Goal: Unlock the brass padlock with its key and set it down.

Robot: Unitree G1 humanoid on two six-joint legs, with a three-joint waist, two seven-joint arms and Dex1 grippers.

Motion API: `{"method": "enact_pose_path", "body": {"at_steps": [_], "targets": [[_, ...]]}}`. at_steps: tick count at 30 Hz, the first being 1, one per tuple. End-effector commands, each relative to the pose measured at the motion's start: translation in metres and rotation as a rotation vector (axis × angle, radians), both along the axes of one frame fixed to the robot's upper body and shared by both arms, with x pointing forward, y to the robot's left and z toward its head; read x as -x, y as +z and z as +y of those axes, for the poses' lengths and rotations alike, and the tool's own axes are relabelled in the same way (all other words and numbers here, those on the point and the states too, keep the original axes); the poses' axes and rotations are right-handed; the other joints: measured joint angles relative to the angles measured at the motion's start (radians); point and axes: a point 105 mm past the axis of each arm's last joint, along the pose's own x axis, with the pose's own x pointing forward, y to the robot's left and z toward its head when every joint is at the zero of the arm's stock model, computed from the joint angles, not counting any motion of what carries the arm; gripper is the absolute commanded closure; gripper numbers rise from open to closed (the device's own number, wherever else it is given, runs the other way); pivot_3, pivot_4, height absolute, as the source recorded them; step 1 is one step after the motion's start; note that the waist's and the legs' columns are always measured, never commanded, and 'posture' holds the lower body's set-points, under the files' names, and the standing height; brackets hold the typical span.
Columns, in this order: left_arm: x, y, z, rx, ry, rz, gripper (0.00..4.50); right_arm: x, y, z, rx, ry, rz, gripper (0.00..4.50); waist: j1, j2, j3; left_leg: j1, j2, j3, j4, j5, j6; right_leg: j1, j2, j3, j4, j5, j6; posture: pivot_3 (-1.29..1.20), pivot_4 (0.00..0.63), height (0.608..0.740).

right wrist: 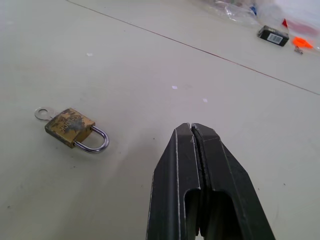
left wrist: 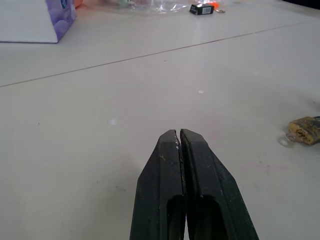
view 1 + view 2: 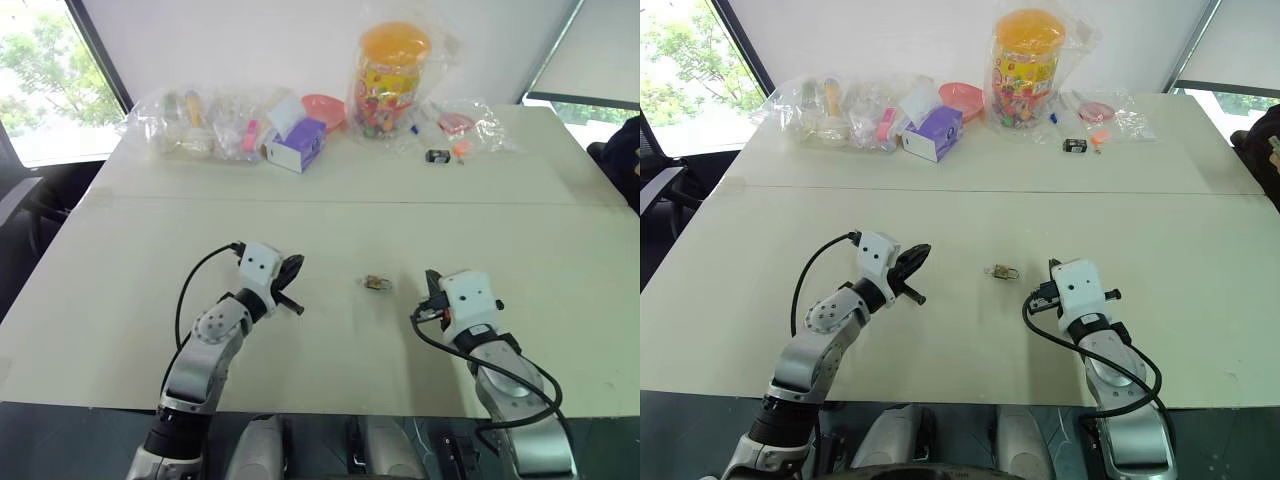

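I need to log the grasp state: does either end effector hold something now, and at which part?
Nothing is held. Both the left end effector and the right end effector are shut on nothing; the brass padlock lies on the table between them.

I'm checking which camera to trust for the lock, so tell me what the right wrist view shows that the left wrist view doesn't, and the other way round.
Right wrist view alone: the whole brass padlock lying flat on the table, its silvery shackle seated in the body and the key's round head sticking out at the far end; the shut right gripper.

Left wrist view alone: the purple box and the shut left gripper, with just part of the padlock at the frame's edge.

Both: the padlock held by neither gripper, the table seam, the small black item.
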Motion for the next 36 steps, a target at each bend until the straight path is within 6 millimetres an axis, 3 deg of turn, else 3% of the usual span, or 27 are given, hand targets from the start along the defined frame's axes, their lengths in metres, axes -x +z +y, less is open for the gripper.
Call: {"method": "enact_pose_path", "body": {"at_steps": [1,7,10,14,17,23,33,36], "targets": [[-0.001,0.012,0.001,0.017,-0.030,-0.019,4.42,-0.004,0.017,-0.001,0.012,0.084,-0.022,4.50,0.000,0.000,0.000,0.000,0.000,0.000,0.000,0.000,0.000,0.000,0.000,0.000,0.000,0.000,0.000,0.00,0.150,0.740],[0.002,0.014,-0.003,0.001,-0.188,0.045,4.42,-0.009,0.030,0.007,0.081,0.353,0.063,4.50,-0.001,0.000,0.000,0.000,0.000,0.000,0.000,0.000,0.000,0.000,0.001,0.000,0.000,0.000,0.000,0.00,0.150,0.740],[0.003,0.016,-0.001,-0.024,-0.278,0.073,4.50,-0.014,0.037,0.011,0.174,0.511,0.109,3.71,-0.002,0.000,0.000,0.000,0.000,0.000,0.000,0.000,0.000,0.000,0.001,0.000,0.000,0.000,0.000,0.00,0.150,0.740],[-0.002,0.022,0.006,-0.044,-0.321,0.075,4.50,-0.022,0.043,0.022,0.183,0.665,0.171,1.65,-0.003,0.000,0.000,0.001,0.000,0.000,0.000,0.000,0.000,0.000,0.001,0.000,0.000,0.000,0.000,0.00,0.150,0.740],[-0.009,0.031,0.011,-0.046,-0.334,0.060,4.50,-0.026,0.036,0.034,0.202,0.808,0.260,0.10,-0.003,0.000,0.001,0.001,0.000,0.000,0.000,0.000,0.000,0.000,0.001,0.000,0.000,0.000,0.000,0.00,0.150,0.740],[-0.017,0.040,0.017,-0.059,-0.325,0.028,4.50,-0.045,0.008,0.031,0.211,0.856,0.384,0.04,0.004,-0.001,0.001,0.000,-0.001,0.000,0.000,0.000,0.000,0.000,0.000,0.000,0.000,0.000,0.000,0.00,0.150,0.740],[-0.016,0.044,0.023,-0.078,-0.318,0.014,4.50,-0.067,-0.007,0.033,0.169,0.885,0.464,0.04,0.000,-0.001,0.001,0.000,0.000,0.001,0.001,0.000,0.000,0.000,-0.002,0.000,0.000,0.000,0.000,0.00,0.150,0.740],[-0.017,0.046,0.024,-0.079,-0.311,0.008,4.50,-0.060,-0.019,0.032,0.218,0.914,0.502,0.86,0.000,-0.001,0.001,0.000,0.000,0.001,0.001,0.000,0.000,0.000,-0.002,0.000,0.000,0.000,0.000,0.00,0.150,0.740]]}}
